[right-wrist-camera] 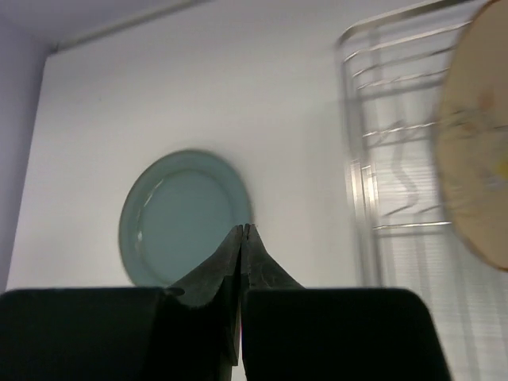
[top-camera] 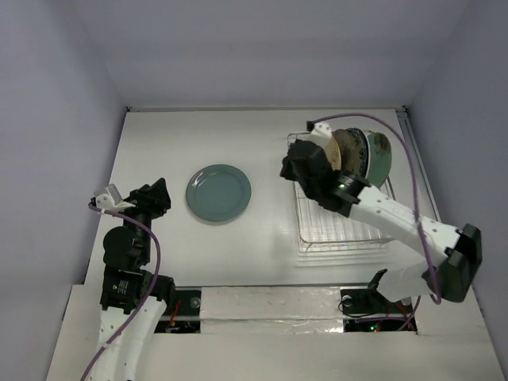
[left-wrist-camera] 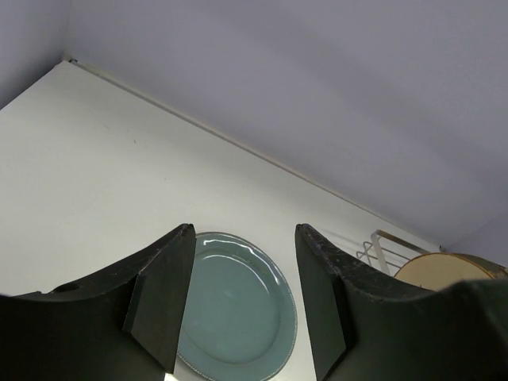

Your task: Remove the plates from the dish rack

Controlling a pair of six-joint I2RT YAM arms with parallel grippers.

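A plain teal plate (top-camera: 218, 193) lies flat on the white table, left of the silver wire dish rack (top-camera: 345, 234). It also shows in the left wrist view (left-wrist-camera: 234, 305) and the right wrist view (right-wrist-camera: 182, 216). Several plates (top-camera: 361, 155) stand upright at the rack's far end; the nearest is tan (right-wrist-camera: 480, 159). My right gripper (top-camera: 292, 168) is shut and empty, above the rack's left far corner beside the standing plates. My left gripper (top-camera: 161, 196) is open and empty, just left of the teal plate.
White walls close in the table at the back and both sides. The rack's near half (top-camera: 341, 230) holds no plates. A purple cable (top-camera: 413, 182) loops over the right arm.
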